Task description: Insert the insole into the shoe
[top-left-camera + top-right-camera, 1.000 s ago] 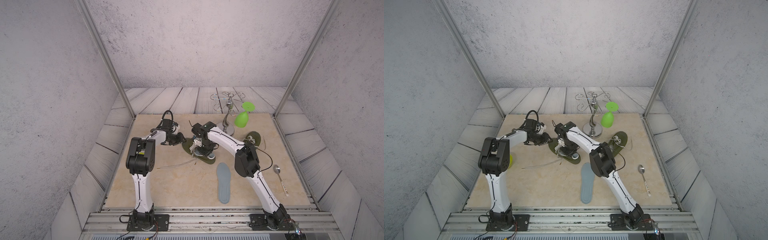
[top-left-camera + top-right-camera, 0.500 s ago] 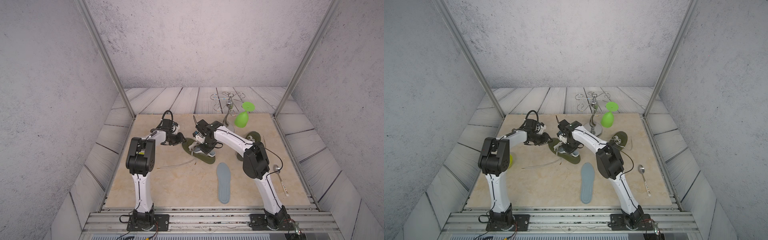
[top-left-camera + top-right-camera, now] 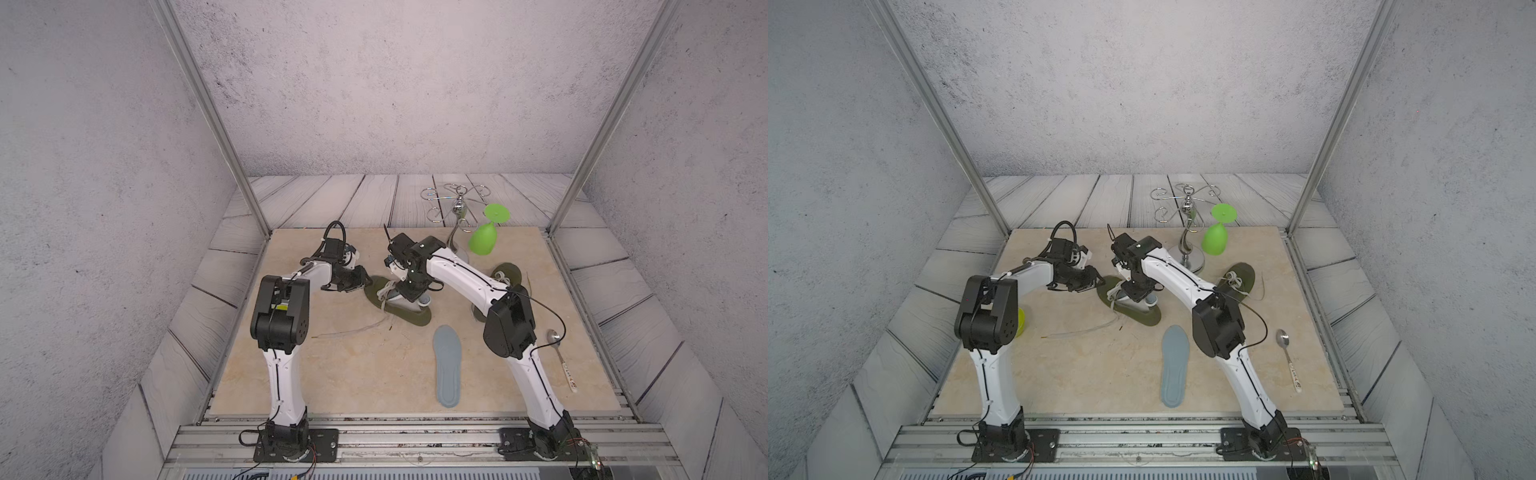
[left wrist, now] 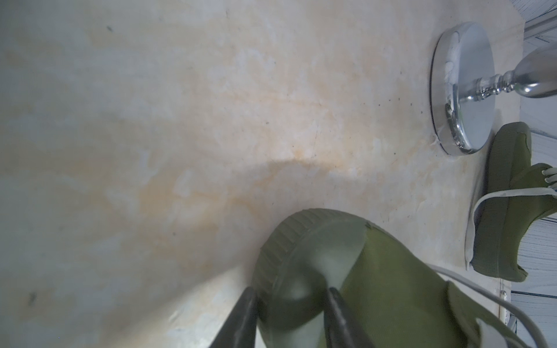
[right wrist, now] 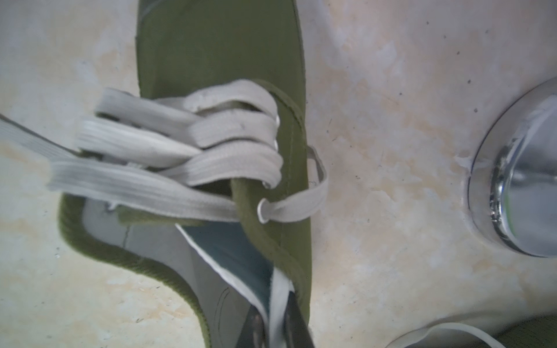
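An olive green shoe (image 3: 409, 318) with white laces lies mid-table in both top views (image 3: 1142, 316). My left gripper (image 4: 291, 301) is shut on its rubber toe cap, one finger on each side; it sits at the shoe's left end (image 3: 365, 279). My right gripper (image 5: 275, 313) is shut on the white-edged heel end of a blue-grey insole (image 5: 241, 250). That insole lies partly inside the shoe's opening (image 5: 220, 54), under the laces. In the top views the right gripper (image 3: 411, 295) points down into the shoe.
A second grey-blue insole (image 3: 447, 365) lies flat in front of the shoe. A second olive shoe (image 3: 505, 274) sits to the right, behind the right arm. A chrome rack (image 3: 457, 232) holds a green glass (image 3: 484, 241). A spoon (image 3: 561, 357) lies at the right.
The right arm's elbow has swung to the right while its gripper stayed at the shoe opening. The left arm and the shoe have not visibly moved.
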Tool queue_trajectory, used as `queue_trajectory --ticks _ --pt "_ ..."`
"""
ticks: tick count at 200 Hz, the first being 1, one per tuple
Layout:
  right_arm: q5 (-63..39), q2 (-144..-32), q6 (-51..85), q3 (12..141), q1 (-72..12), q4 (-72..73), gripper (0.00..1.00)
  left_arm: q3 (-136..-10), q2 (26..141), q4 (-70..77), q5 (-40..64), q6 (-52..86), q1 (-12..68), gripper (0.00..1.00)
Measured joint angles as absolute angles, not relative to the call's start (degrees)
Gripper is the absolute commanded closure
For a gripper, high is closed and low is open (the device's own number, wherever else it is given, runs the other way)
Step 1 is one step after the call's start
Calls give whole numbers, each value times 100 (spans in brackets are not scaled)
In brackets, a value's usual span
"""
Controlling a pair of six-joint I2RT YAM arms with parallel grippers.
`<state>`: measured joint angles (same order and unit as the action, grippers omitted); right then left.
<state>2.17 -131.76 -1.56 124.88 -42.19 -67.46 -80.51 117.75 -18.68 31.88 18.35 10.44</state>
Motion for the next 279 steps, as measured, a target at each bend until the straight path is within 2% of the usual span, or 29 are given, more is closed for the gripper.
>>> queue_trajectory --ticks 56,105,182,279 --pt "-172 -13176 -97 12151 -4193 -6399 97 -8084 10558 -2808 2823 1592 1192 57" --pt "-316 -13174 -38 12018 -4193 -6154 97 -7415 9489 -2963 2257 1439 1660 56" --pt "-425 -13176 -38 12029 -4189 -6169 97 -6820 9675 -2460 2233 1796 1990 55" --pt "-443 -13176 -38 12145 -4187 -6270 97 -6882 10088 -2032 2285 2005 2023 57"
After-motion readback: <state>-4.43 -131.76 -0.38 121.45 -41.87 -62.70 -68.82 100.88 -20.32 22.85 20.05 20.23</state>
